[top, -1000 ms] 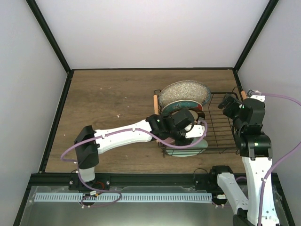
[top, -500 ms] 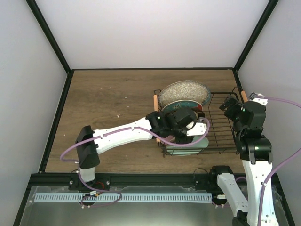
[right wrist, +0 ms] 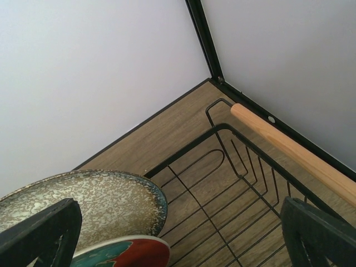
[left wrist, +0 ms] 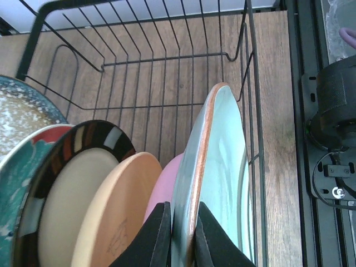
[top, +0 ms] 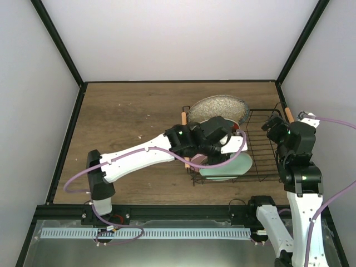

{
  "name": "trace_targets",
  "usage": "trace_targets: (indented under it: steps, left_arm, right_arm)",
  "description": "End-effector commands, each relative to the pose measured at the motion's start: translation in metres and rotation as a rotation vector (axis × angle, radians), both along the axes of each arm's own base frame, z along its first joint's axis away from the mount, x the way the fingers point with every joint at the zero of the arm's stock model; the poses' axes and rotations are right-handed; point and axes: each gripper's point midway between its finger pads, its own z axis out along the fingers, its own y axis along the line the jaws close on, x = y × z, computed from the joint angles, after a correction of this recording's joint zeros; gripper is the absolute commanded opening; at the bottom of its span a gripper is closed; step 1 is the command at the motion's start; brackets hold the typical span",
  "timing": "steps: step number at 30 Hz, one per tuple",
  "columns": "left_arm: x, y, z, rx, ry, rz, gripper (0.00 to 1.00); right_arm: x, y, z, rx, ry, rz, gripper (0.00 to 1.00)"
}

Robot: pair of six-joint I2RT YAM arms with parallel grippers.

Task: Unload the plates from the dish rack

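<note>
Wooden and brown, the surface (top: 128, 117) seen from above carries the black wire rack (top: 262, 144) at its right side. The plates stand on edge in the rack's left half, the grey speckled plate (top: 217, 104) at the far end and the green plate (top: 232, 166) at the near end, closest to the arm bases. The left arm (top: 139, 156) reaches across to that near plate, so it is much the nearer arm; the right one waits by the rack's far right corner. Against a second ago, the left arm has drawn up and the green plate shows more of its face, tipped towards the rack's open right half. From the left wrist, the left claw (left wrist: 183, 236) is clenched on the green plate's top rim, one finger on each face, the rim running straight away from the camera. The pink plate (left wrist: 162, 192), orange plate (left wrist: 119, 208) and dark-rimmed plate (left wrist: 72, 183) stand just beside it to the left. The coming move is probably straight up, clear of the wires. From the right wrist, the right claw (right wrist: 178, 239) is spread wide and holds nothing, with the red plate (right wrist: 125, 253) off to its left.
</note>
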Motion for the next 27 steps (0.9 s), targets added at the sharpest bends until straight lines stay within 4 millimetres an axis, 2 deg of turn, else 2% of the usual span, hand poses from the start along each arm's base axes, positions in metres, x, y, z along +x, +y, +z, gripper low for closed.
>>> trace_targets:
  steps: [1, 5, 8, 12, 17, 21, 27]
  left_arm:
    - [-0.011, 0.013, 0.082, -0.185, -0.022, -0.018, 0.04]
    - [-0.003, 0.025, 0.107, -0.231, -0.065, 0.007, 0.04]
    - [0.012, 0.037, 0.125, -0.276, -0.092, 0.046, 0.04]
    - [0.032, 0.056, 0.160, -0.376, -0.121, 0.087, 0.04]
    - [0.044, 0.083, 0.209, -0.528, -0.140, 0.122, 0.04]
    - [0.068, 0.117, 0.243, -0.630, -0.166, 0.229, 0.04]
    - [0.120, 0.190, 0.286, -0.747, -0.213, 0.455, 0.04]
  right_arm:
    - [0.000, -0.004, 0.002, -0.003, -0.014, -0.026, 1.00]
    - [0.001, -0.003, 0.001, -0.003, -0.013, -0.024, 1.00]
    - [0.003, -0.003, 0.000, -0.003, -0.011, -0.022, 1.00]
    - [0.006, -0.002, 0.000, -0.006, -0.011, -0.016, 1.00]
    - [0.012, -0.001, 0.000, -0.011, -0.006, -0.006, 1.00]
    - [0.018, 0.001, 0.001, -0.015, -0.004, 0.005, 1.00]
    - [0.029, 0.002, -0.001, -0.031, 0.015, 0.018, 1.00]
